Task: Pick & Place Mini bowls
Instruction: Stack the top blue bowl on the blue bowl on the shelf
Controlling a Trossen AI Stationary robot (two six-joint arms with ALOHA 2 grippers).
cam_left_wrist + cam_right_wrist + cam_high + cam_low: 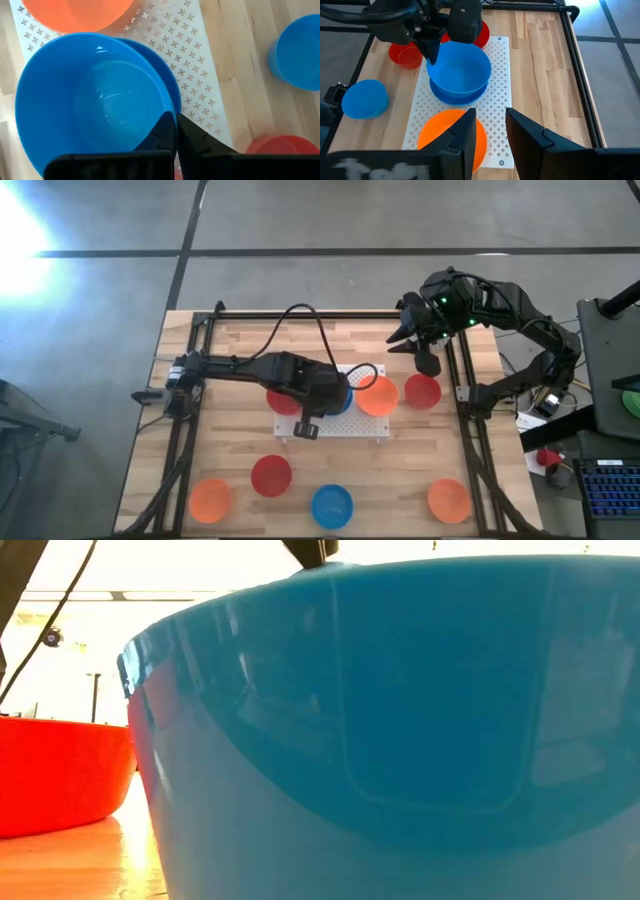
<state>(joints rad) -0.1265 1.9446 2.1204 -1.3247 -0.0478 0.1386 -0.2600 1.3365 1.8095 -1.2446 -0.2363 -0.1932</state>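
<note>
Two blue bowls (340,398) stacked on the board (335,426) from above, left gripper (338,395) over them, right gripper (425,345) waiting beside the far right rail. Left wrist: jaws closed above the upper bowl, empty. Right wrist: own jaws part open, empty.

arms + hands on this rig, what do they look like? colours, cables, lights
Both arms are black with bulky joint housings. A black cable loops in an arc above the left arm. The right arm shows a small green light. The left hand and right hand have black, angular, tapering fingers.
</note>
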